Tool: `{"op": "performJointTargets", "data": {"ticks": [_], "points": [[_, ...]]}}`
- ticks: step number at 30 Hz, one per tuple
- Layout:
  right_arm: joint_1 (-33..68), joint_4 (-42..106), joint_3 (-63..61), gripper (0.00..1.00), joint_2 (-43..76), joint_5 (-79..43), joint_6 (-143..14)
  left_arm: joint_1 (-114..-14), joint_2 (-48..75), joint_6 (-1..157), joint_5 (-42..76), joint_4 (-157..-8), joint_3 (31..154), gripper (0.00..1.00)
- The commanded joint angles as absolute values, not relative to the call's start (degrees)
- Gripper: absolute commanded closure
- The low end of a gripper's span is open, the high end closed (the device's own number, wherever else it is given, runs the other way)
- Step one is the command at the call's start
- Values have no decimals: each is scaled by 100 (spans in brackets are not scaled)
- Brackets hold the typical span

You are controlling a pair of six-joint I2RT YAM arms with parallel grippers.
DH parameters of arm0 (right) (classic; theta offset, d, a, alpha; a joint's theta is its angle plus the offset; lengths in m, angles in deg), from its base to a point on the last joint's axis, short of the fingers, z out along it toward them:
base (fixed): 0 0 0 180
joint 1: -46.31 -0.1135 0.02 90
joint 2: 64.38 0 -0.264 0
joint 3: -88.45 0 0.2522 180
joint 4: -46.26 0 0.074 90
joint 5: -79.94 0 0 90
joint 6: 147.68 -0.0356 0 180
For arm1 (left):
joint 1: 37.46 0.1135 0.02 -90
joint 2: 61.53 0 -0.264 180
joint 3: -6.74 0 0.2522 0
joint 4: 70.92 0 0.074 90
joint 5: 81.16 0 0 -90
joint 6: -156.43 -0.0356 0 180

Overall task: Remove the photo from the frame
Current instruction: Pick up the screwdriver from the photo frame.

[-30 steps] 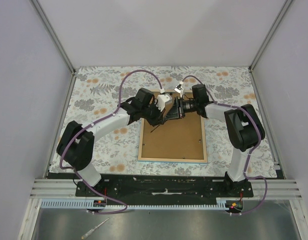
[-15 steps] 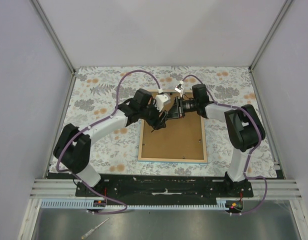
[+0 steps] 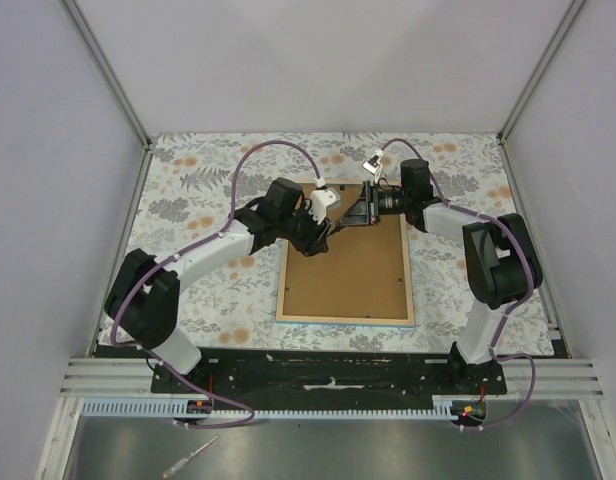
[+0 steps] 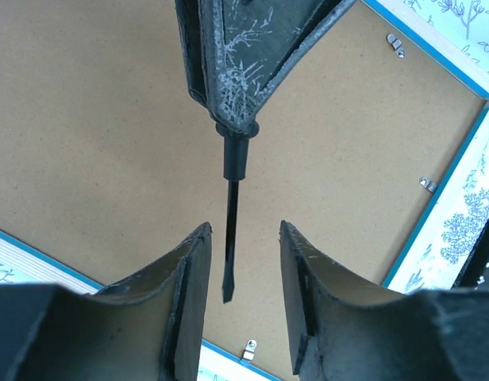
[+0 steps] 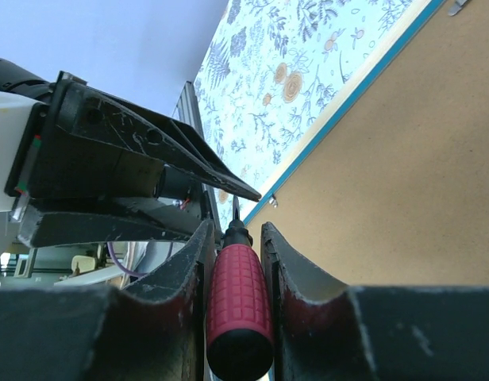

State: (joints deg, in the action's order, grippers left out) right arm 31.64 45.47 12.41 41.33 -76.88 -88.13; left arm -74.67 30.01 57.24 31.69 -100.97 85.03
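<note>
One screwdriver [image 5: 238,302] clenched in right end effector [image 5: 236,229]; left end effector [image 4: 242,232] released above face-down frame [image 3: 344,318].

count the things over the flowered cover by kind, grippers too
frame: 1
brown board: 1
screwdriver: 1
grippers: 2, left gripper and right gripper
total: 5

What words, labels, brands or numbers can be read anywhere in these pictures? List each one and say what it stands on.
No text can be read in any view.
Brown back of the photo: plain, no print.
Screwdriver: red gridded handle, no brand showing.
Table cover: flower pattern only, no words.
White tag near the right arm's wrist: too small to tell whether it bears writing.
</note>
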Motion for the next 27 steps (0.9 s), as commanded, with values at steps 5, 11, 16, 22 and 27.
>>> {"op": "performJointTargets", "data": {"ticks": [5,11,16,22,27], "points": [[3181,4867,1211,100,3916,-8213,-9081,-7464,3066,5536,3319,-10015,8545,98],[3172,4621,1194,73,3969,-8169,-8994,-7455,3057,5527,3398,-10015,8536,98],[3137,4489,1185,58,4012,-8072,-8888,-7472,3057,5562,3433,-10015,8563,98],[3023,4489,1194,53,4030,-8028,-8879,-7472,3049,5606,3451,-10015,8589,98],[2944,4506,1211,55,4004,-8028,-8870,-7472,3049,5632,3459,-10023,8598,98]]}}
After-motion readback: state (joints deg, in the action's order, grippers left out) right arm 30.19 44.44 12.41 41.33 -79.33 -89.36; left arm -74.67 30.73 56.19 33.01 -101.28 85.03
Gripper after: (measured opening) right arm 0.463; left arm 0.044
